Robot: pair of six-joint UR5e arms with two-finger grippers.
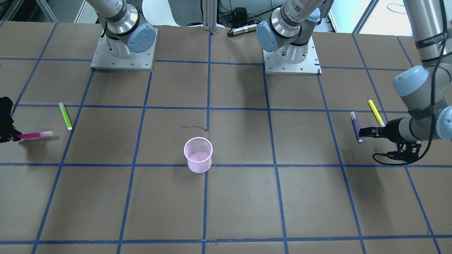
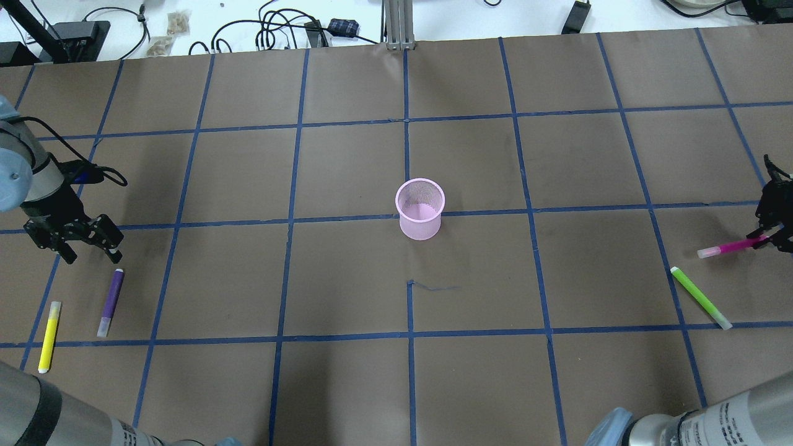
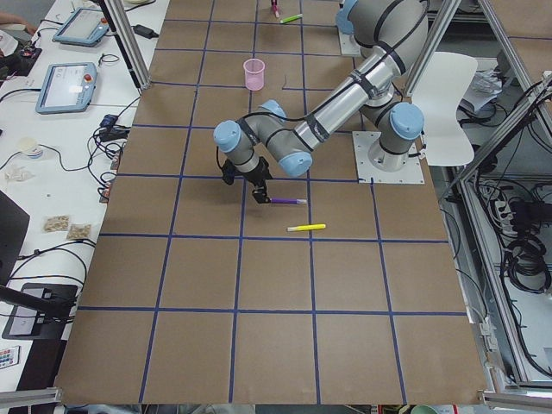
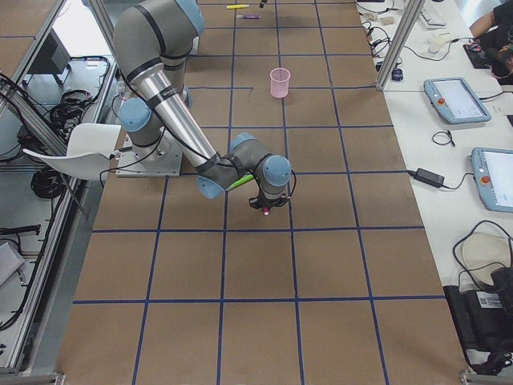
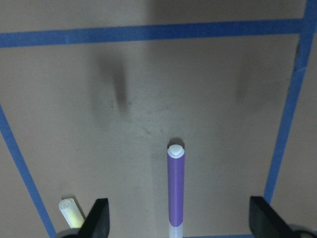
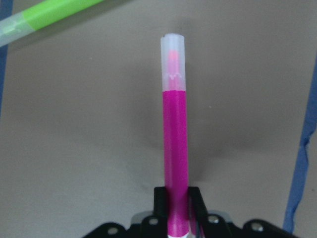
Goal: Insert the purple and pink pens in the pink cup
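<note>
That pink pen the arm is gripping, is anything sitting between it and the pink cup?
Nothing visible. The right gripper holds the pink pen, and the table between it and the pink cup shows only brown paper and tape lines. The green pen lies nearer the robot, off that line.

A yellow plastic highlighter pen (image 2: 49, 336) lies flat on the brown paper-covered table (image 2: 347, 279), which carries a blue tape grid (image 2: 406, 155). A green plastic highlighter pen (image 2: 700, 297) lies flat at the opposite end.
</note>
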